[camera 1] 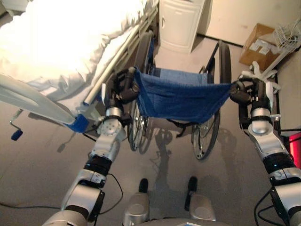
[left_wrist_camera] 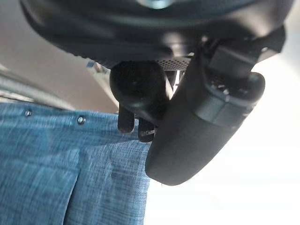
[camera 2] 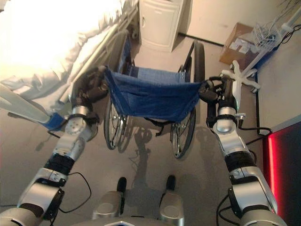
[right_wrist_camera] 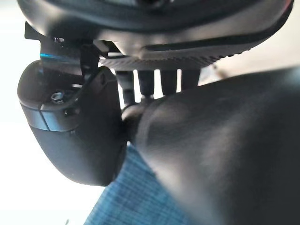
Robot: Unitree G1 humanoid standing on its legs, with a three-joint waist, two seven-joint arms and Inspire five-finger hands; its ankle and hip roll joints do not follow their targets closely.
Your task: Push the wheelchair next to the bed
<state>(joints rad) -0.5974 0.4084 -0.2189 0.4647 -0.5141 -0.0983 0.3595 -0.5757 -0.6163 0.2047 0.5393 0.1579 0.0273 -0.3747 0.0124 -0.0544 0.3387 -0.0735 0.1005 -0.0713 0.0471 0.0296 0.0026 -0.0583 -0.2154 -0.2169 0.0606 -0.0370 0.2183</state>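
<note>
The wheelchair (camera 1: 181,96) has a blue cloth back, black frame and large spoked wheels, and stands facing away from me in the middle of the view. My left hand (camera 1: 121,89) is shut on its left push handle (left_wrist_camera: 140,89). My right hand (camera 1: 247,92) is shut on the right push handle (right_wrist_camera: 220,140). The bed (camera 1: 61,47), covered in white bedding with a metal side rail, lies at the left. The wheelchair's left wheel (camera 1: 143,49) stands close beside the bed's rail.
A white cabinet (camera 1: 181,21) stands ahead against the far wall. A cardboard box (camera 1: 256,44) and a white wheeled stand (camera 2: 242,70) are at the right. A crank handle (camera 1: 16,132) sticks out below the bed's foot. Bare floor lies ahead of the wheelchair.
</note>
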